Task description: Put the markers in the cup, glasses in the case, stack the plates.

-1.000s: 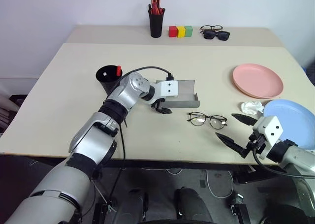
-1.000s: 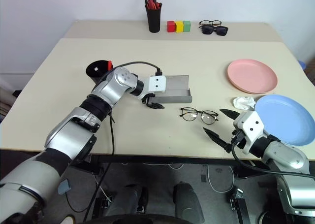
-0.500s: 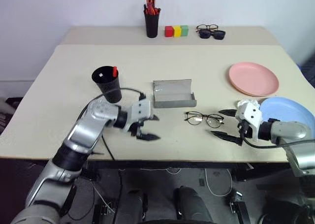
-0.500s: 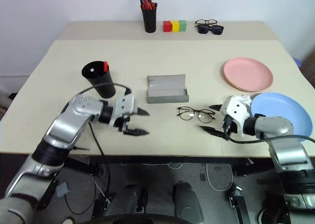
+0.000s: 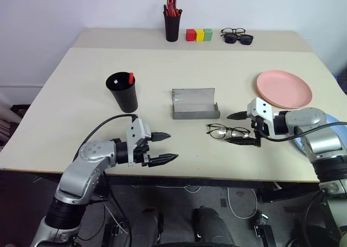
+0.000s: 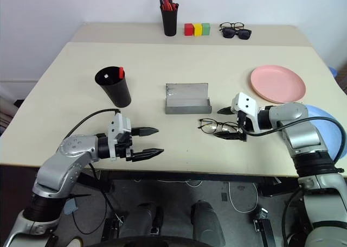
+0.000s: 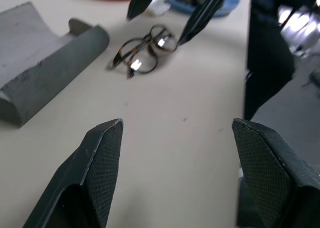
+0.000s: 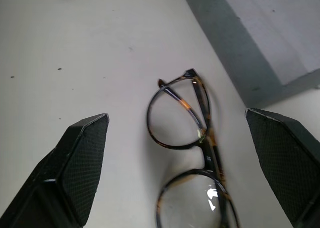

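The wire-rimmed glasses [image 5: 227,131] lie folded shut on the table in front of the open grey case [image 5: 195,103]. My right gripper [image 5: 227,128] is open, one finger on each side of the glasses, holding nothing; the right wrist view shows the glasses [image 8: 190,138] between its fingers. My left gripper [image 5: 172,146] is open and empty near the table's front edge, pointing toward the glasses. The black cup [image 5: 122,89] holds a red-capped marker [image 5: 130,77]. The pink plate [image 5: 284,88] lies at the right. The blue plate [image 6: 333,122] is partly hidden behind my right arm.
A black pen holder [image 5: 172,24] with red-orange pens, three coloured blocks [image 5: 199,35] and two more pairs of glasses [image 5: 237,36] stand along the back of the table. The table's right edge is close to the plates.
My left gripper has drawn back from the case to the front edge. My right gripper has moved in from the front right and now straddles the glasses. Both stayed open.
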Controlling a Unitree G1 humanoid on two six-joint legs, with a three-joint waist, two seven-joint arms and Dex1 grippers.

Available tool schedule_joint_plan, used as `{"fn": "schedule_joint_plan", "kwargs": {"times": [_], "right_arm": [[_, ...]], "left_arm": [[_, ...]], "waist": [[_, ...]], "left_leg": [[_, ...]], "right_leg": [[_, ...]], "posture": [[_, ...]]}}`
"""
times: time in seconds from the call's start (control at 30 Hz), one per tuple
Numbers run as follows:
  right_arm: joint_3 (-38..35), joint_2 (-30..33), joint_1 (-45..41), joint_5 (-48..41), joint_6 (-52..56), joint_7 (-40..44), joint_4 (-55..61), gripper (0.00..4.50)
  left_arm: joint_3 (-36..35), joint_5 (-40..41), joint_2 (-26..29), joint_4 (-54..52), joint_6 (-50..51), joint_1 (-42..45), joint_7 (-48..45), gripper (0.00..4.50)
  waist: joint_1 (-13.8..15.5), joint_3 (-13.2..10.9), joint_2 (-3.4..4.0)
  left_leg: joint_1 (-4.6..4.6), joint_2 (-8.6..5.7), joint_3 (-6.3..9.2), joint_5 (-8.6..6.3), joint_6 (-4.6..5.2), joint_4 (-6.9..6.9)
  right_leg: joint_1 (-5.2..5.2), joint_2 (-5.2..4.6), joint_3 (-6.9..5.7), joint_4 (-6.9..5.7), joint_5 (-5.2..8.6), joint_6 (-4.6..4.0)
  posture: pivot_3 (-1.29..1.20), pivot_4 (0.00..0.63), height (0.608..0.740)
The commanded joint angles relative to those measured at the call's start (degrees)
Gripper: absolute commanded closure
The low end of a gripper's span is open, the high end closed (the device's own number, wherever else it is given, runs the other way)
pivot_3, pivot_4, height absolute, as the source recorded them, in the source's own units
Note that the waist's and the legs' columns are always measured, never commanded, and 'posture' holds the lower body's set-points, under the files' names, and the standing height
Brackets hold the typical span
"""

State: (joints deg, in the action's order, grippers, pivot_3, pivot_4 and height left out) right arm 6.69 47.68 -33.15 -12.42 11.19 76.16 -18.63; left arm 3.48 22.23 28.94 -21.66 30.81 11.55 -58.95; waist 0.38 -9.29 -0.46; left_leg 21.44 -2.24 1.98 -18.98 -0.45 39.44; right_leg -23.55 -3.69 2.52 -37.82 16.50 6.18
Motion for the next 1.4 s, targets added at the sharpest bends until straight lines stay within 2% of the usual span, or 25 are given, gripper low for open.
{"fn": "schedule_joint_plan", "kwargs": {"times": [0.03, 0.33, 0.9, 1.0, 1.23, 1.27, 1.4], "right_arm": [[0.6, -0.8, -2.8, 1.2, -2.0, 1.5, -3.0, 0.0], [1.3, -2.9, -5.8, 3.5, -4.6, 2.6, -9.1, 0.0], [2.3, -4.6, -6.9, 6.4, -6.8, 4.5, -14.8, 0.0], [2.5, -4.8, -7.2, 6.9, -7.3, 4.9, -15.7, 0.76], [2.9, -5.4, -7.0, 7.7, -8.0, 5.3, -16.6, 4.13], [2.9, -5.4, -6.9, 7.6, -8.1, 5.3, -16.5, 4.43], [2.6, -5.4, -6.4, 7.5, -8.1, 5.2, -15.6, 4.43]], "left_arm": [[-1.6, 2.4, 1.4, -2.5, -0.9, -0.7, 0.4, 0.98], [-1.3, 1.5, 8.0, -5.2, -6.9, -5.4, -1.0, 0.98], [-2.2, 2.2, 10.0, -6.9, -7.3, -6.8, 3.0, 0.98], [-2.5, 2.5, 10.2, -7.8, -7.0, -7.6, 3.7, 0.94], [-2.8, 2.8, 10.6, -8.6, -6.8, -8.4, 5.1, 0.94], [-2.8, 2.7, 10.5, -8.6, -6.8, -8.5, 5.3, 0.94], [-2.7, 2.6, 10.6, -9.0, -7.0, -9.1, 5.8, 0.94]], "waist": [[-0.1, 0.0, 0.0], [-1.0, 0.0, 0.02], [-1.2, 0.0, 0.03], [-1.2, 0.0, 0.03], [-1.3, 0.0, 0.02], [-1.4, 0.0, -0.01], [-1.5, 0.1, -0.07]], "left_leg": [[0.01, 0.0, 0.0, 0.0, 0.0, 0.0], [0.01, 0.0, -0.01, 0.02, -0.03, -0.13], [0.0, 0.0, 0.0, 0.02, -0.03, -0.2], [0.0, 0.0, -0.01, 0.02, -0.04, -0.21], [-0.06, 0.02, 0.0, 0.01, -0.03, -0.22], [-0.09, 0.03, 0.0, 0.01, -0.03, -0.23], [-0.22, 0.05, 0.0, -0.14, 0.23, -0.23]], "right_leg": [[0.0, 0.0, 0.0, 0.01, 0.0, 0.0], [-0.03, -0.02, 0.01, 0.07, 0.0, -0.01], [-0.03, -0.02, 0.01, 0.14, -0.01, -0.02], [-0.03, -0.02, 0.01, 0.15, -0.01, -0.02], [0.04, -0.01, 0.0, 0.19, -0.01, -0.02], [0.08, 0.0, 0.0, 0.22, -0.02, -0.03], [0.23, 0.0, 0.0, 0.27, -0.09, -0.11]], "posture": [[0.0, 0.15, 0.74], [0.0, 0.15, 0.74], [0.0, 0.15, 0.74], [0.0, 0.15, 0.74], [0.0, 0.15, 0.74], [0.0, 0.15, 0.74], [0.0, 0.15, 0.74]]}}
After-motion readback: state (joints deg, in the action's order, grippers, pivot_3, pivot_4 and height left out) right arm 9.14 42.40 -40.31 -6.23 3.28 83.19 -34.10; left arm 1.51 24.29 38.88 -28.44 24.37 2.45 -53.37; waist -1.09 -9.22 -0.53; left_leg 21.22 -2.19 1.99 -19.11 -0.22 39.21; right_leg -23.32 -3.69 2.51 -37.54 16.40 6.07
